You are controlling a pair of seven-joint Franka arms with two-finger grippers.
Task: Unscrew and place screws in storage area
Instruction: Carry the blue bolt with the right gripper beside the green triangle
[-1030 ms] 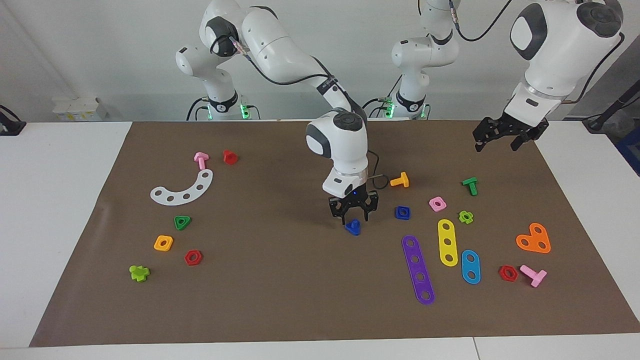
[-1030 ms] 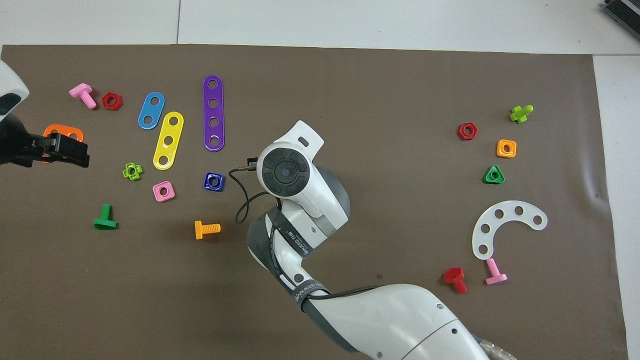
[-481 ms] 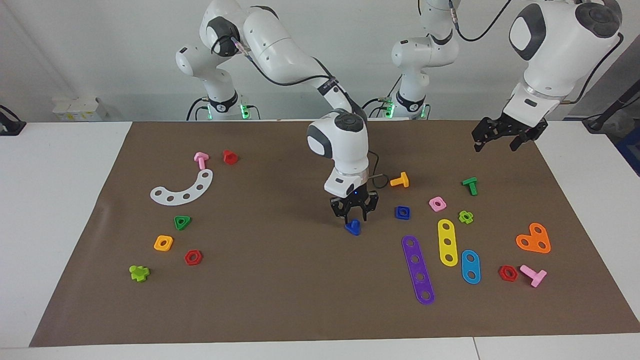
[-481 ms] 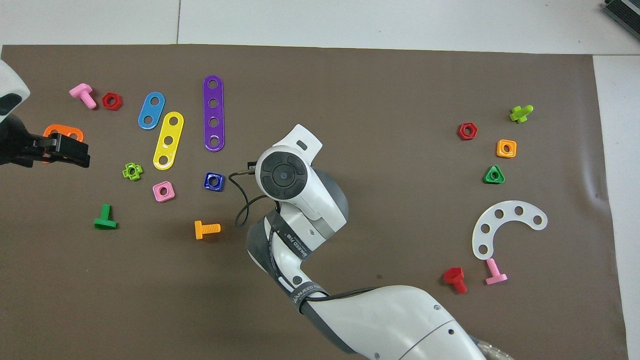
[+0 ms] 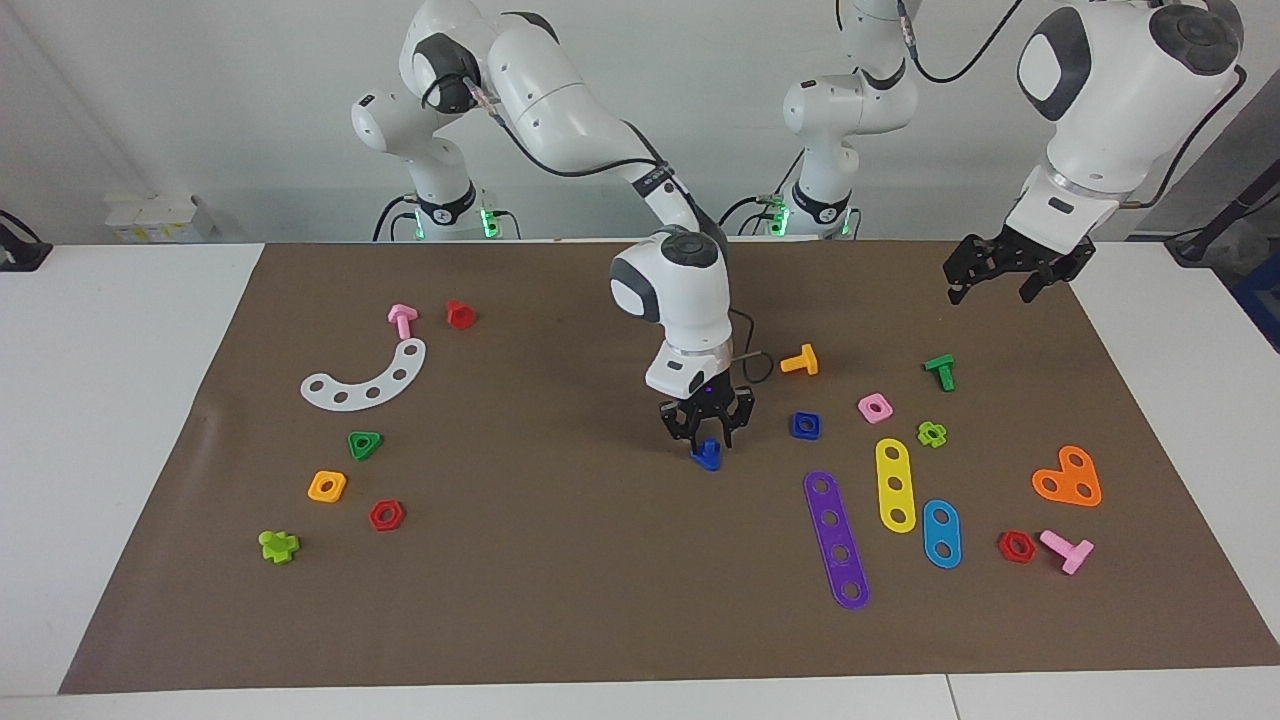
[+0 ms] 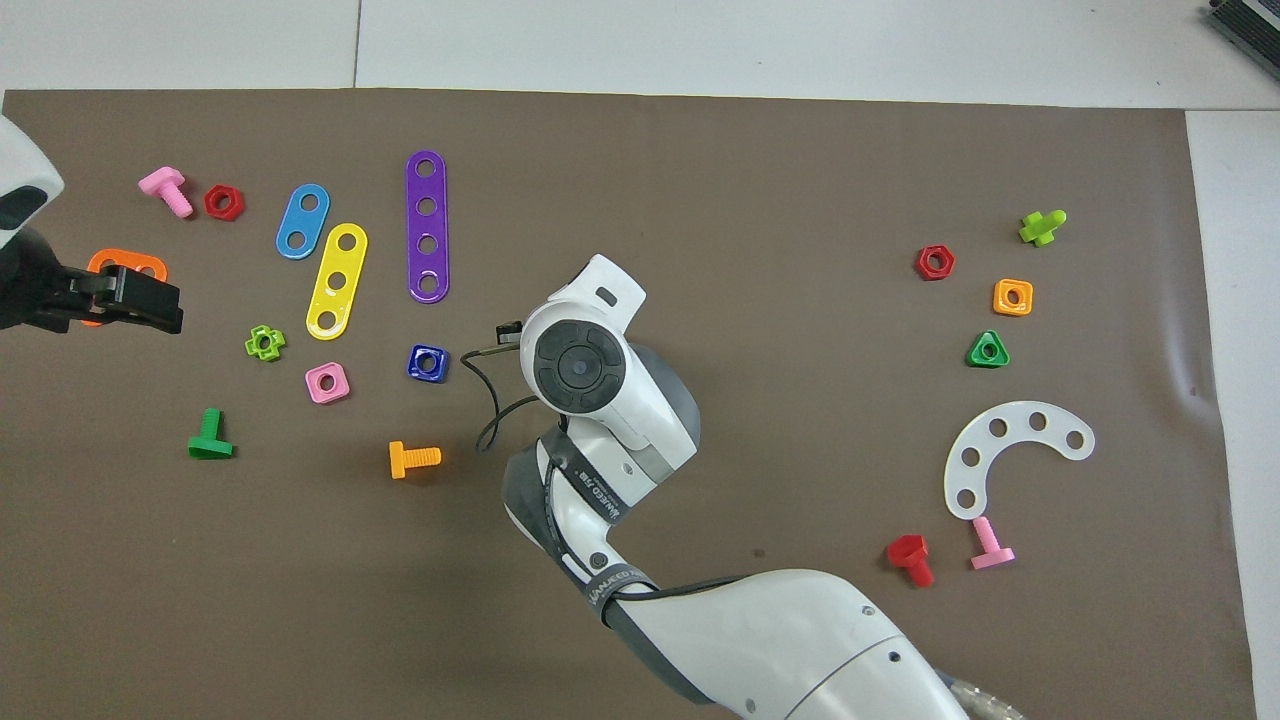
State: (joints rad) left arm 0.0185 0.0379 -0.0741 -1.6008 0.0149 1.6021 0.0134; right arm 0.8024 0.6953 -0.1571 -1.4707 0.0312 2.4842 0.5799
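Note:
The dark-blue bolt (image 5: pixel 708 455) rests on its triangular head in the middle of the brown mat (image 5: pixel 560 560), stub up. My right gripper (image 5: pixel 707 443) is low over it, open, with its fingers on either side of the stub. In the overhead view the right arm's wrist (image 6: pixel 575 365) hides the bolt. The blue square nut (image 5: pixel 805 425) lies apart from it, toward the left arm's end; it also shows in the overhead view (image 6: pixel 427 362). My left gripper (image 5: pixel 992 292) waits, open and empty, raised over the mat at the left arm's end, seen from above (image 6: pixel 160 308) by the orange heart plate (image 6: pixel 125 265).
An orange bolt (image 5: pixel 800 360), a pink square nut (image 5: pixel 875 407), and purple (image 5: pixel 836 540), yellow (image 5: pixel 896 485) and blue (image 5: pixel 941 533) strips lie around the blue nut. A green triangular nut (image 5: pixel 364 444), a white curved plate (image 5: pixel 365 380) and more nuts and bolts lie toward the right arm's end.
My right gripper has come down a little, from just above the blue bolt to around its stub. The left gripper has hardly moved.

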